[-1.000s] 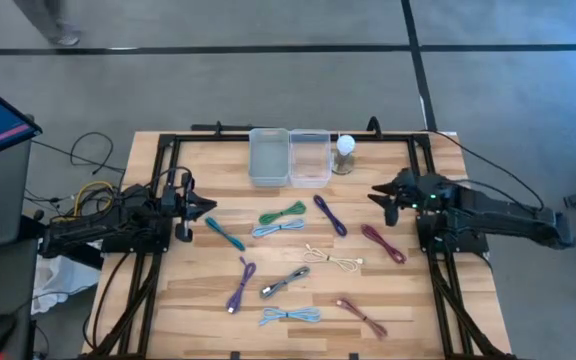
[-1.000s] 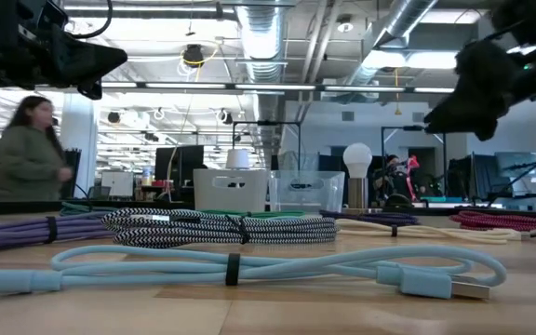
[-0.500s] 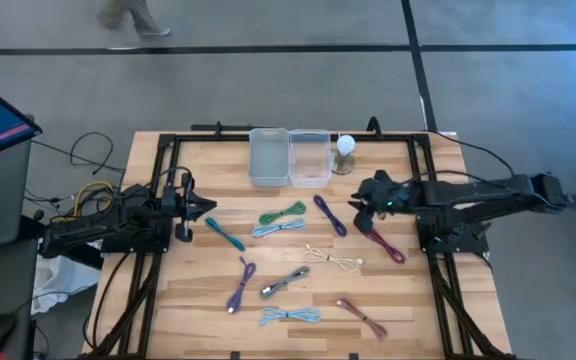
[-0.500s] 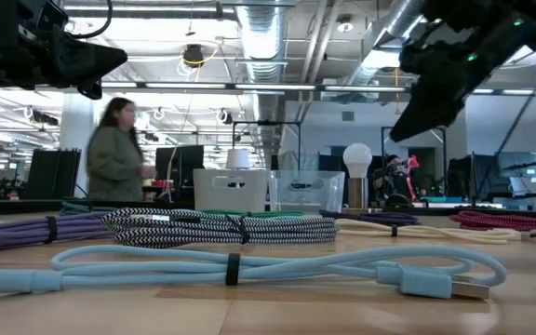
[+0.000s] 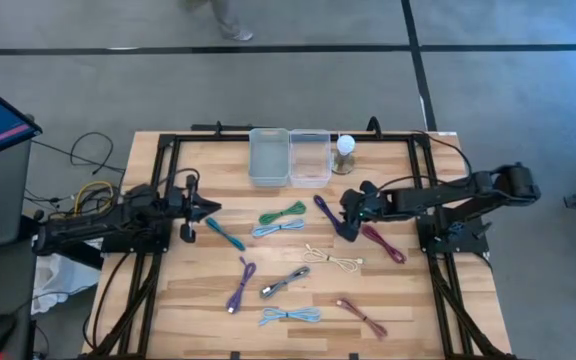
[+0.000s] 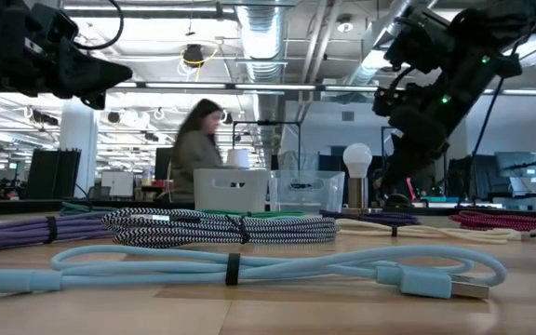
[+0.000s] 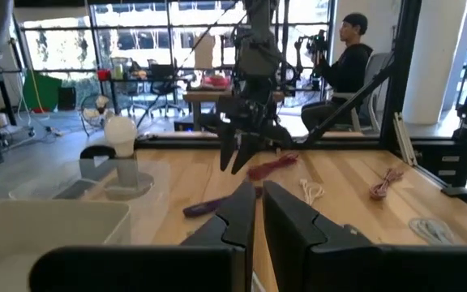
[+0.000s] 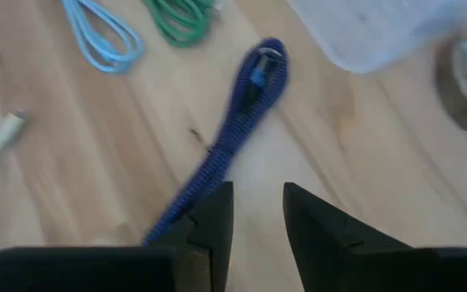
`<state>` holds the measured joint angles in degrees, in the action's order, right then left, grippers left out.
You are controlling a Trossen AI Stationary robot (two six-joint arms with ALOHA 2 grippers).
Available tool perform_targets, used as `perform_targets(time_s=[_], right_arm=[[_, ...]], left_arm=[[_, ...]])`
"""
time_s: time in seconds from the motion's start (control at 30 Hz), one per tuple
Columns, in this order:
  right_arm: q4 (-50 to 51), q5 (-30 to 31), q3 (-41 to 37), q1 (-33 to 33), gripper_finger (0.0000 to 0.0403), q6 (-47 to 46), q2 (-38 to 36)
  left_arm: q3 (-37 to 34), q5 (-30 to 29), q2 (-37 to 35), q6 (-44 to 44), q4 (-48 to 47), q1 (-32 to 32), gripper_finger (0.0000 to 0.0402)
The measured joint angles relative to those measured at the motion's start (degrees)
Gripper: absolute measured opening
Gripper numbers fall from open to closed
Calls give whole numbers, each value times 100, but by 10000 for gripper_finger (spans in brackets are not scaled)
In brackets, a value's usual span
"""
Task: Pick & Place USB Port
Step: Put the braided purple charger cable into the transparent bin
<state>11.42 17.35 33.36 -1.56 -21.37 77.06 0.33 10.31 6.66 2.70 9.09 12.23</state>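
Note:
Several bundled USB cables lie flat on the wooden table (image 5: 198, 300). A dark blue-purple braided cable (image 5: 329, 214) (image 8: 235, 130) lies right of centre. My right gripper (image 5: 349, 226) (image 8: 258, 193) hovers just above its near end, tipped downward, fingers open with nothing between them. A maroon cable (image 5: 383, 243) lies just to the right of it. My left gripper (image 5: 208, 207) (image 7: 258, 188) waits shut at the table's left, pointing level toward the middle. Two bins (image 5: 268, 157) (image 5: 309, 157) stand at the far edge.
Green (image 5: 283, 211), light blue (image 5: 277, 228), teal (image 5: 225, 234), cream (image 5: 333, 258), purple (image 5: 240, 285) and black-and-white (image 5: 285, 282) cables spread over the middle. A light bulb on a stand (image 5: 345, 152) is beside the clear bin. A person walks in the room behind.
My right gripper has swung from above the table's right side toward the middle, sinking and tipping downward, and now stands over the blue-purple cable's near end. No cable has moved. A person has walked across the room behind the table.

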Motion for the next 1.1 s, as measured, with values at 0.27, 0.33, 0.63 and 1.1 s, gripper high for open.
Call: perform_targets(time_s=[0.27, 0.33, 0.63, 1.1], right_arm=[[-384, -404, 2, 0, 159, -122, 104], [-377, -417, 2, 7, 171, -132, 104], [-426, -401, 2, 4, 205, -271, 104], [-1097, -320, 9, 4, 193, -266, 1411]], left_arm=[[1, 0, 356, -2, 45, 0, 27], [1, -1, 393, 0, 55, 0, 27], [1, 0, 391, 0, 130, 4, 27], [1, 0, 395, -2, 163, 4, 27]])
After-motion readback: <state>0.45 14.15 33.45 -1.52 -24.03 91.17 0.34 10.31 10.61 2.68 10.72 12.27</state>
